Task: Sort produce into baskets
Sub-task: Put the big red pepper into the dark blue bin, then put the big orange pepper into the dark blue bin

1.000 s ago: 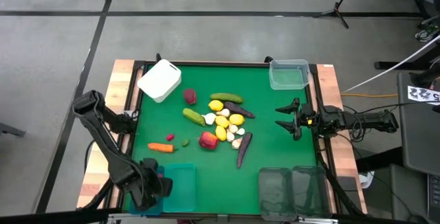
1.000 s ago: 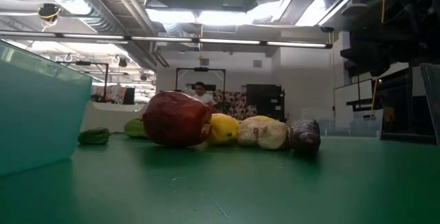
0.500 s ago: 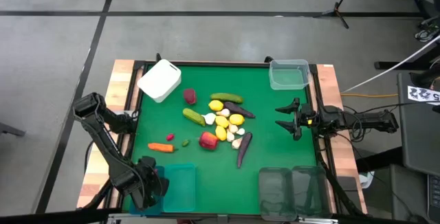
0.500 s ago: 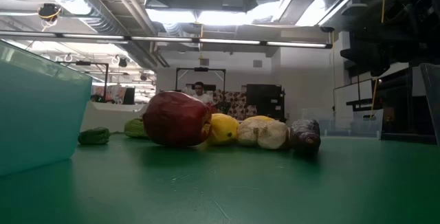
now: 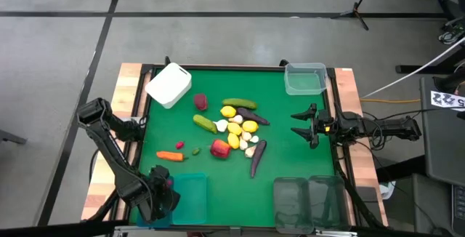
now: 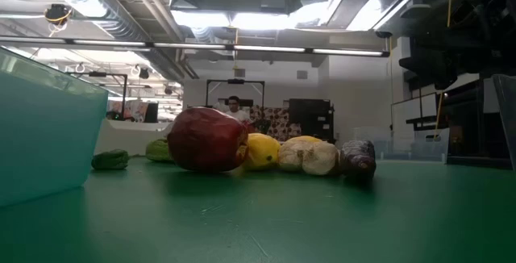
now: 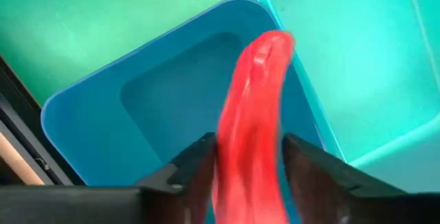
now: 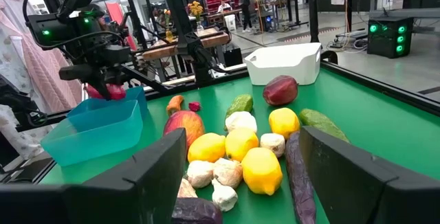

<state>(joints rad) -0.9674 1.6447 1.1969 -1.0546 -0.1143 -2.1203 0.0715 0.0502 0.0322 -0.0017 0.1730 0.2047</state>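
Your left gripper hangs over the darker teal bin, its fingers loosely bracketing a red pepper that looks blurred, perhaps slipping. Its tip overlaps the rim shared with the lighter bin, so it may land wrong. Your right gripper waits spread by the table's right edge.

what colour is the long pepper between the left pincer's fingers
Bright red; the pepper shows best in the left wrist view, above the blue bin.

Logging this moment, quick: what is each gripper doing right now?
Left gripper: over the teal bin, long red pepper between its fingers; grip or release cannot be told.
Right gripper: open, empty, at the table's right side.
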